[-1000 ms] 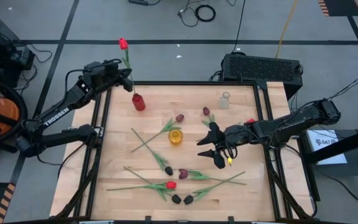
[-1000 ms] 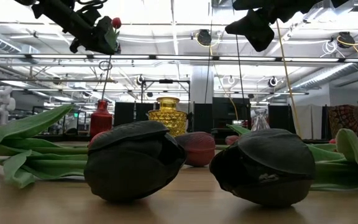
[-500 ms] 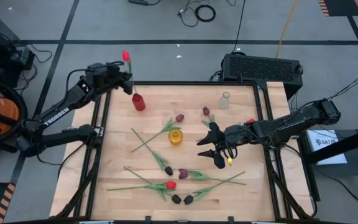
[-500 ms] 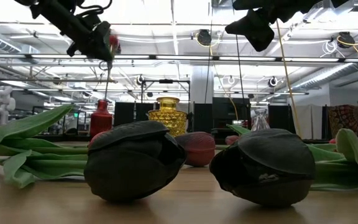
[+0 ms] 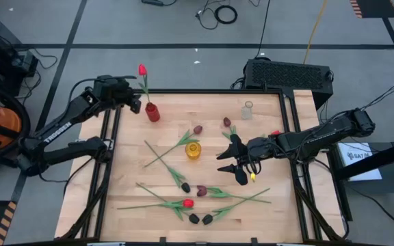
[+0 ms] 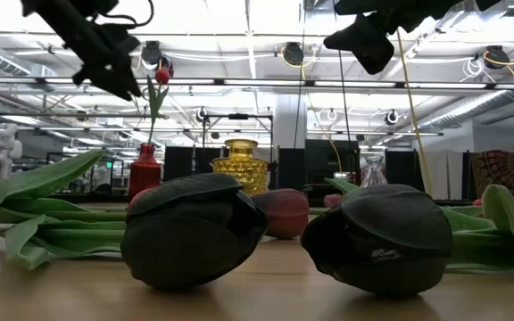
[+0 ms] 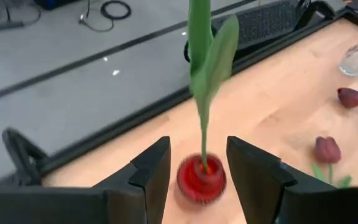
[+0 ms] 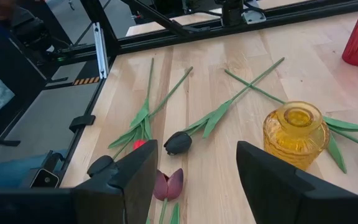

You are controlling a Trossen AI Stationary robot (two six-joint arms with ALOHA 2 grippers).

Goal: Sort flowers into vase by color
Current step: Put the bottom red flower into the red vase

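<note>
Now released — red tulip stands in red vase.

A gray floor with dark lines lies around the wooden surface. A black cable coils there. Bright ceiling lights shine above.

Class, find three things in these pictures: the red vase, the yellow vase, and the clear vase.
red vase (image 5: 152, 112): high view, on its body.
yellow vase (image 8: 295, 135): right wrist view, on its glass belly.
clear vase (image 5: 247, 111): high view, on its body.
</note>
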